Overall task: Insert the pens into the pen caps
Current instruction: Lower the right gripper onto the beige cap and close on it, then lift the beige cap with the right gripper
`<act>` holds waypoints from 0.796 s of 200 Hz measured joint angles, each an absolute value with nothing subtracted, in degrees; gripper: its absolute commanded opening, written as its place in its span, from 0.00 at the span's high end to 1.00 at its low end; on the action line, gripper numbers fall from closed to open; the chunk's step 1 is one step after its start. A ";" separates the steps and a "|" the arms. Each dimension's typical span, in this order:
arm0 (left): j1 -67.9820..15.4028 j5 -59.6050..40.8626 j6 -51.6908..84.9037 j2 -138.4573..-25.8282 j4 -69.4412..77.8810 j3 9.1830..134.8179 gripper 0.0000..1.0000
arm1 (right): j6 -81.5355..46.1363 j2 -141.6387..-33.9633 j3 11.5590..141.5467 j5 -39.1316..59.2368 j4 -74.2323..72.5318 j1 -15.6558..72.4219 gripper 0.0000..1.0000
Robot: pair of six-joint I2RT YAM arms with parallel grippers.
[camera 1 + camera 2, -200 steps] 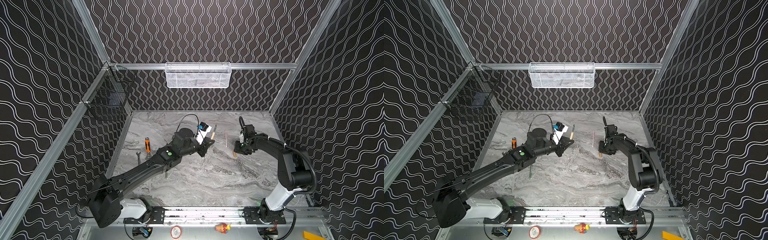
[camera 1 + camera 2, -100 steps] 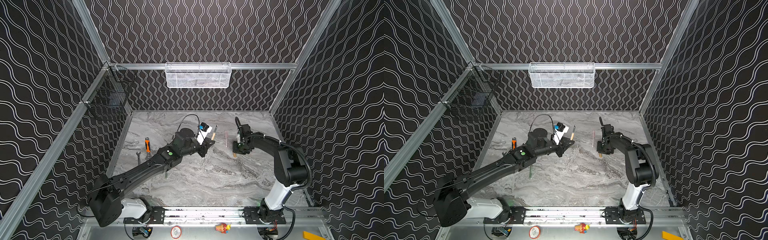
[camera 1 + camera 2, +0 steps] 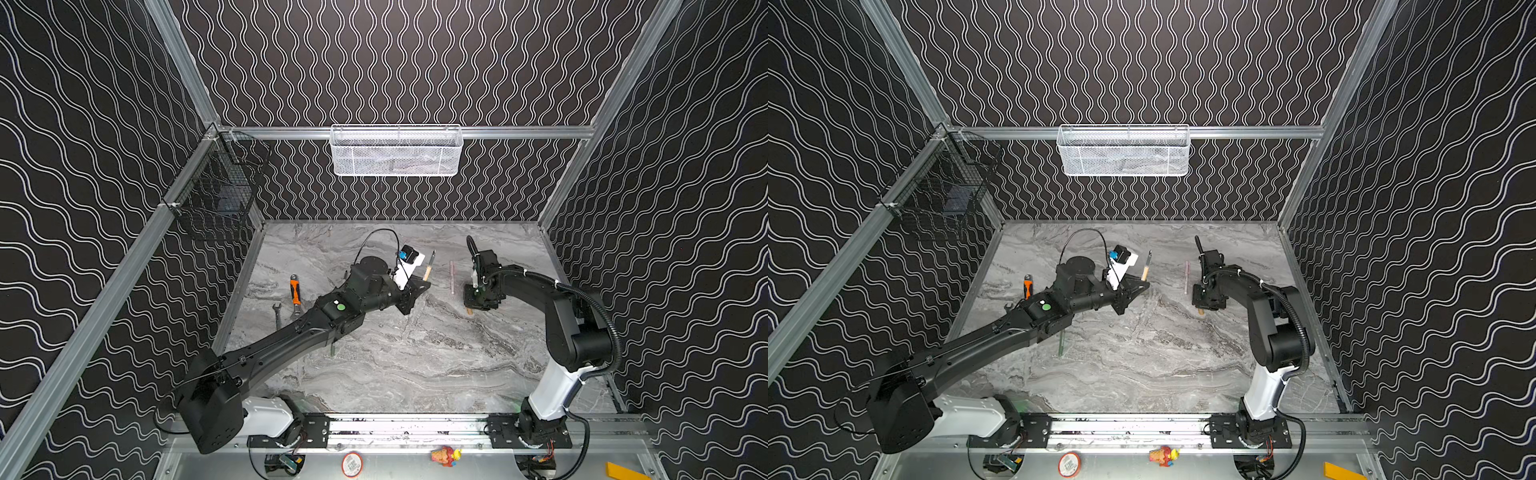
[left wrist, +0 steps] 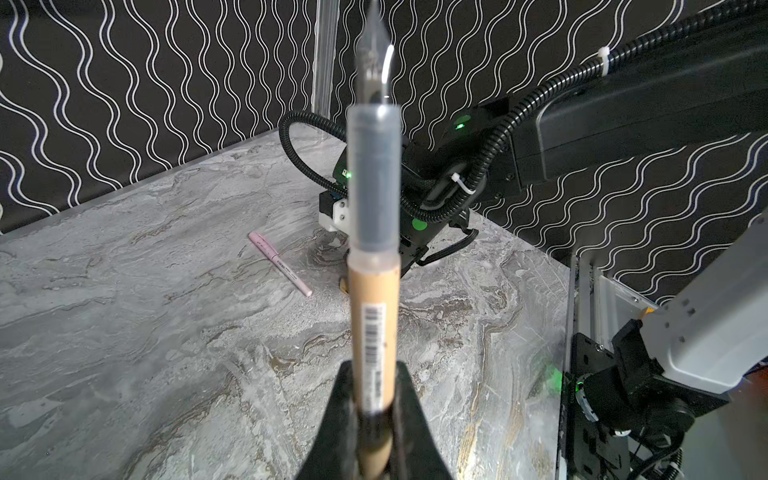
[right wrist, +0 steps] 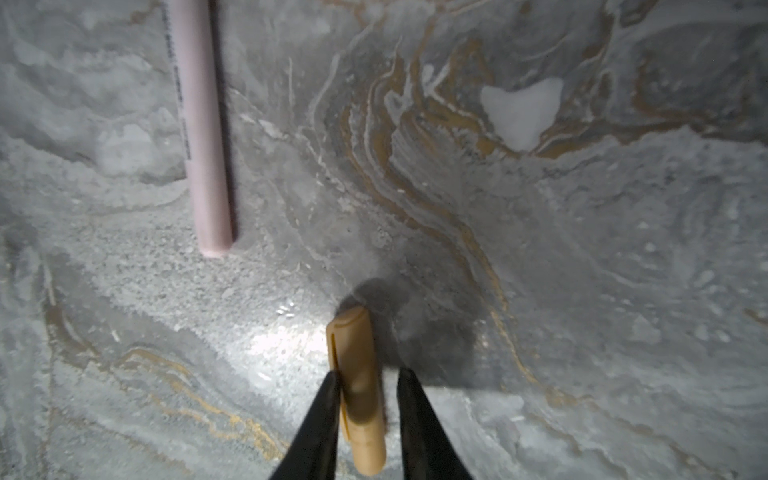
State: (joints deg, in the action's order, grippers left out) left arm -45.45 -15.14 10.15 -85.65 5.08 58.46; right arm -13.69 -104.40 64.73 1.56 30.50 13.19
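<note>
My left gripper [image 4: 371, 365] is shut on the lower barrel of the tan pen [image 4: 374, 324], which it holds above the table with the dark tip pointing up; both top views show that pen [image 3: 427, 272] [image 3: 1145, 272]. My right gripper [image 5: 368, 374] is down at the table, jaws straddling the tan pen cap [image 5: 357, 374] that lies flat. One finger touches the cap and a narrow gap shows at the other. A pale pink pen [image 5: 203, 145] [image 3: 451, 276] lies just beside it. A dark green pen [image 3: 332, 349] is partly hidden under the left arm.
An orange-handled tool [image 3: 294, 291] and a small wrench [image 3: 277, 313] lie at the left of the marble table. A white mesh basket [image 3: 396, 151] hangs on the back wall and a black wire basket [image 3: 216, 199] on the left wall.
The right gripper has shifted slightly left over the tan cap and its jaws have narrowed around it. The left arm and the tan pen have not moved.
</note>
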 measured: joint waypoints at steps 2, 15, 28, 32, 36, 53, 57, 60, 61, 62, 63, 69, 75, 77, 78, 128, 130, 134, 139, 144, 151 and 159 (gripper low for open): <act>-45.43 -15.14 10.15 -85.65 5.08 58.46 1.00 | -13.69 -104.40 64.73 1.56 30.52 13.19 0.74; -45.43 -15.25 10.15 -85.65 5.08 58.46 1.00 | -13.69 -104.47 64.73 1.56 30.50 13.23 0.75; -45.43 -15.25 10.17 -85.65 5.08 58.46 1.00 | -13.69 -104.66 64.73 1.52 30.50 13.30 0.75; -45.43 -15.25 10.17 -85.65 5.08 58.46 1.00 | -13.69 -104.75 64.73 1.43 30.50 13.30 0.75; -45.45 -15.25 10.17 -85.65 5.08 58.46 1.00 | -13.69 -104.84 64.73 1.34 30.48 13.32 0.75; -45.45 -15.25 10.17 -85.65 5.08 58.46 1.00 | -13.72 -105.08 64.88 1.30 30.46 13.41 0.76; -45.45 -15.25 10.17 -85.65 5.08 58.46 1.00 | -13.72 -105.14 64.95 1.26 30.46 13.45 0.76; -45.45 -15.25 10.17 -85.65 5.08 58.46 1.00 | -13.72 -105.16 64.97 1.04 30.44 13.45 0.76; -45.45 -15.25 10.17 -85.65 5.08 58.46 1.00 | -13.72 -105.19 64.97 1.04 30.41 13.47 0.76; -45.45 -15.25 10.17 -85.65 5.08 58.46 1.00 | -13.72 -105.19 64.97 1.04 30.41 13.47 0.76; -45.45 -15.25 10.17 -85.65 5.08 58.46 1.00 | -13.72 -105.23 64.97 1.04 30.41 13.47 0.76; -45.45 -15.25 10.15 -85.65 5.08 58.46 1.00 | -13.72 -105.30 65.08 0.91 30.44 13.54 0.77; -45.45 -15.25 10.15 -85.65 5.08 58.46 1.00 | -13.74 -105.43 65.17 0.82 30.41 13.65 0.77; -45.45 -15.22 10.15 -85.65 5.08 58.46 1.00 | -13.76 -105.45 65.19 0.75 30.39 13.67 0.77; -45.45 -15.22 10.15 -85.65 5.08 58.46 1.00 | -13.78 -105.45 65.21 0.69 30.37 13.69 0.77; -45.45 -15.22 10.15 -85.65 5.08 58.46 1.00 | -14.13 -106.06 65.73 -0.38 29.61 15.09 0.74; -45.45 -15.22 10.15 -85.65 5.08 58.46 1.00 | -14.13 -106.08 65.76 -0.38 29.58 15.14 0.74; -45.45 -15.22 10.15 -85.65 5.08 58.46 1.00 | -14.13 -106.10 65.82 -0.38 29.61 15.27 0.74; -45.45 -15.22 10.15 -85.65 5.08 58.46 1.00 | -14.13 -106.08 65.82 -0.38 29.58 15.29 0.73; -45.45 -15.22 10.15 -85.65 5.08 58.46 1.00 | -14.13 -106.06 65.82 -0.38 29.58 15.33 0.73; -45.45 -15.22 10.15 -85.65 5.08 58.46 1.00 | -14.15 -105.91 65.78 -0.27 29.56 15.31 0.73; -45.45 -15.22 10.15 -85.65 5.08 58.46 1.00 | -14.17 -105.56 65.60 0.21 29.67 15.22 0.73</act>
State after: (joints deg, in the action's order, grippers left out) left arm -45.45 -15.22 10.15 -85.65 5.08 58.46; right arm -14.17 -105.56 65.60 0.21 29.67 15.22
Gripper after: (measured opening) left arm 0.111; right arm 0.273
